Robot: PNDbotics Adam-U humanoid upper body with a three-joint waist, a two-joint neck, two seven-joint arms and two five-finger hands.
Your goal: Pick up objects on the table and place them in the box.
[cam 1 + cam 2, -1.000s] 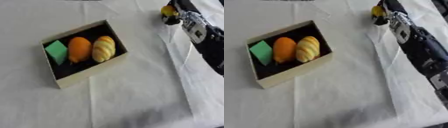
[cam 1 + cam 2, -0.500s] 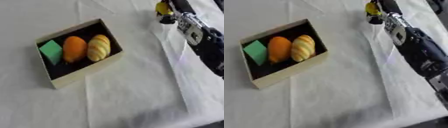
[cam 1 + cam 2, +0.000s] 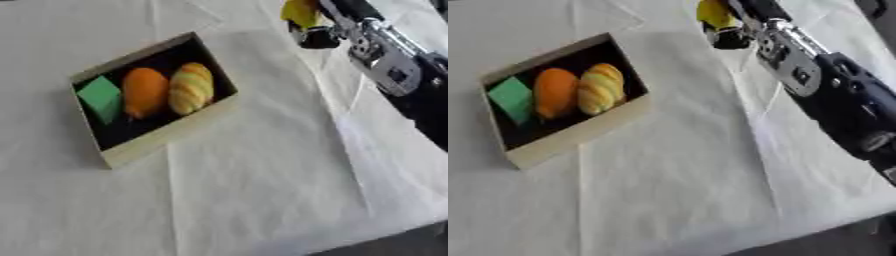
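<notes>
While my right hand (image 3: 730, 31) curls round a yellow object (image 3: 713, 12) near the table's (image 3: 262, 190) far edge, the box (image 3: 166, 137) sits well apart toward the left, holding a green block (image 3: 101, 97), an orange (image 3: 145, 91) and a striped bread roll (image 3: 192, 88) side by side.

Looking like a lab or test setup: table (image 3: 262, 200) wearing a plain white cloth, robot arm (image 3: 833, 95) reaching over, nothing homelike showing.
</notes>
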